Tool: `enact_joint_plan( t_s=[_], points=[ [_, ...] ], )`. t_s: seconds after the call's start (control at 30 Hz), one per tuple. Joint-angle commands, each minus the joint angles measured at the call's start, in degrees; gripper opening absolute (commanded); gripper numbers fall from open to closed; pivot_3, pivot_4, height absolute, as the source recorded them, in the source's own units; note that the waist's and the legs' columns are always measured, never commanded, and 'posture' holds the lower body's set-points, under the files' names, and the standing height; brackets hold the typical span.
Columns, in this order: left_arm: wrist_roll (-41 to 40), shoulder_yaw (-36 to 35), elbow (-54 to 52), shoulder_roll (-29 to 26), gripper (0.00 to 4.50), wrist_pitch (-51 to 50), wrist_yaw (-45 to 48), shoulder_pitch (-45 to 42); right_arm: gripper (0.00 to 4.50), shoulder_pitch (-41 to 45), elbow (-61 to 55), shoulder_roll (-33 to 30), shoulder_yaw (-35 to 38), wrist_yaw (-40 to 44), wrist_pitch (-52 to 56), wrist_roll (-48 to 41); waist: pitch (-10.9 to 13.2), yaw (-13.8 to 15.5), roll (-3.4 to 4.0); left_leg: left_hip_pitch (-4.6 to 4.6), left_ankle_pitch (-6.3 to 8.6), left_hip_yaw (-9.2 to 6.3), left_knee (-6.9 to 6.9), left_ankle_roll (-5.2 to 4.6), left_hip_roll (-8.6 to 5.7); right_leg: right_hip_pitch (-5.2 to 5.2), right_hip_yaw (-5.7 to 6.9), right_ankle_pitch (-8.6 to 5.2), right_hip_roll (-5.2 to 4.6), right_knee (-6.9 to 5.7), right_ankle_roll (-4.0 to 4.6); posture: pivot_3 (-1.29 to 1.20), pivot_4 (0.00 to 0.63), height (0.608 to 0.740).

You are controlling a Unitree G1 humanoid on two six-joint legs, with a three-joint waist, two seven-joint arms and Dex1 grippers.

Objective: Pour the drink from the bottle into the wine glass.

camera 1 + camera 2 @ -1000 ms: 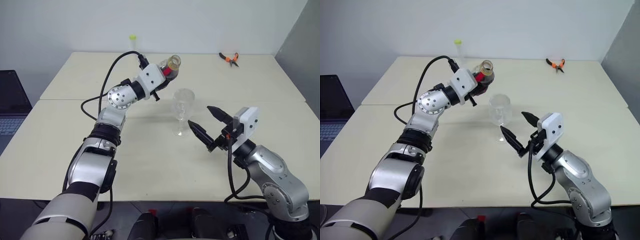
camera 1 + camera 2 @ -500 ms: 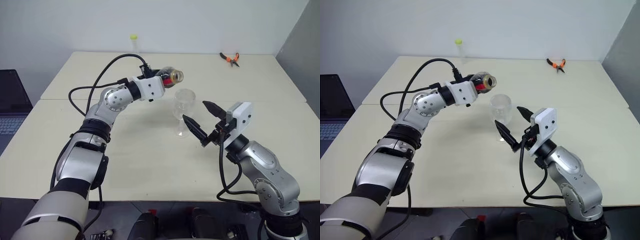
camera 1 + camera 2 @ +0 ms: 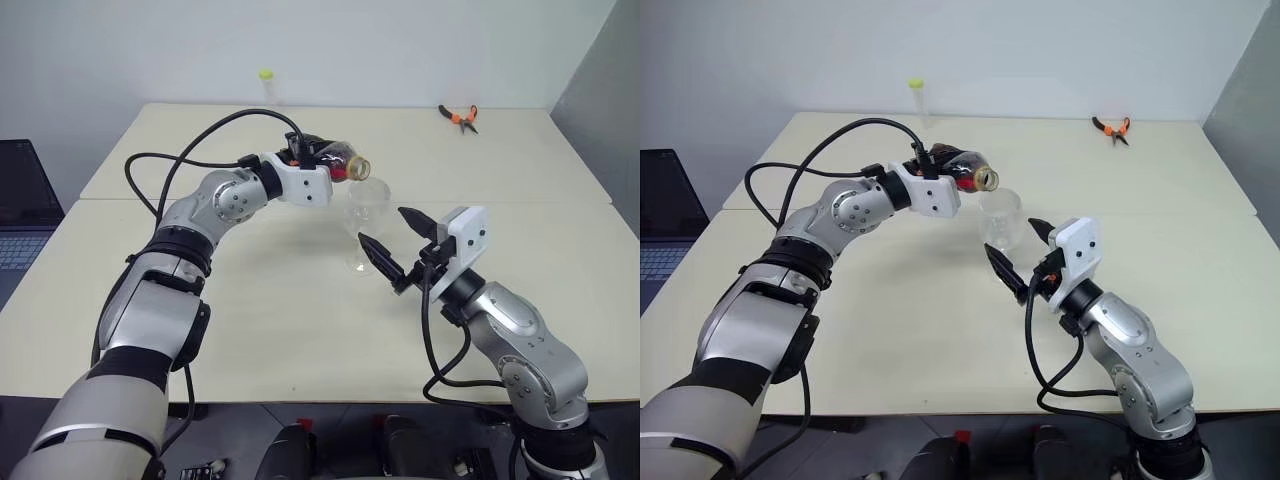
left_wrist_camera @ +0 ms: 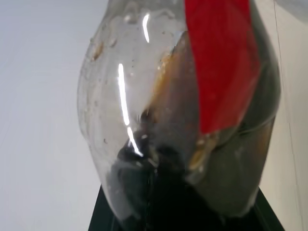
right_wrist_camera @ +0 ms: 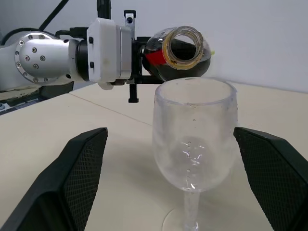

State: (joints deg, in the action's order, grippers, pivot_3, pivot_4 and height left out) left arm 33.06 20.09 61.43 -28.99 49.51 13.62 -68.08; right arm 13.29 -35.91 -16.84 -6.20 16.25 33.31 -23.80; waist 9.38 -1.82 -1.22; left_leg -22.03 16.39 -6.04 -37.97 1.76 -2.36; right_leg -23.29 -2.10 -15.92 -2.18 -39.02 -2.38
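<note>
your left gripper (image 3: pixel 318 172) is clamped on the bottle (image 3: pixel 340 163), its axis near level, mouth just above the glass (image 3: pixel 365 205) rim. your right gripper (image 3: pixel 398 246), wide open and empty, flanks the glass.

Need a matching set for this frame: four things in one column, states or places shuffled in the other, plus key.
Things
1. small clear plastic bottle with red label
2. clear stemmed wine glass
3. orange-handled pliers
4. right gripper

States or places
A. lying at the table's far right
B. open, fingers either side of the bowl, not touching
C. tipped on its side, uncapped mouth above the rim
D. upright on the table, no dark drink in it

Pairs: 1-C, 2-D, 3-A, 4-B
</note>
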Motion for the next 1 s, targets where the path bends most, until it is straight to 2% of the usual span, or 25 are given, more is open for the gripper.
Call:
enact_joint_plan(
  t_s=[0.03, 1.0],
  points=[
    [1.3, 0.2, -0.2, -1.3, 0.97, 1.3, -3.4, -3.5, 4.50, 0.8, -1.1, 0.1, -0.6, 0.4, -1.0, 0.9, 0.0, 0.0, 0.00, 0.00, 0.00, 0.00, 0.00, 0.00, 0.00, 0.00, 0.00, 0.00, 0.00, 0.00, 0.00, 0.00, 0.150, 0.740],
    [9.9, 5.9, 2.2, -4.3, 0.92, 2.3, -13.1, -8.1, 4.50, 1.0, 0.2, 0.7, -1.2, 1.9, -1.1, 2.1, 0.0, 0.0, 0.00, -0.01, 0.00, 0.01, -0.01, 0.00, -0.05, -0.01, 0.01, 0.00, 0.00, -0.01, 0.00, 0.00, 0.150, 0.740]
  ],
)
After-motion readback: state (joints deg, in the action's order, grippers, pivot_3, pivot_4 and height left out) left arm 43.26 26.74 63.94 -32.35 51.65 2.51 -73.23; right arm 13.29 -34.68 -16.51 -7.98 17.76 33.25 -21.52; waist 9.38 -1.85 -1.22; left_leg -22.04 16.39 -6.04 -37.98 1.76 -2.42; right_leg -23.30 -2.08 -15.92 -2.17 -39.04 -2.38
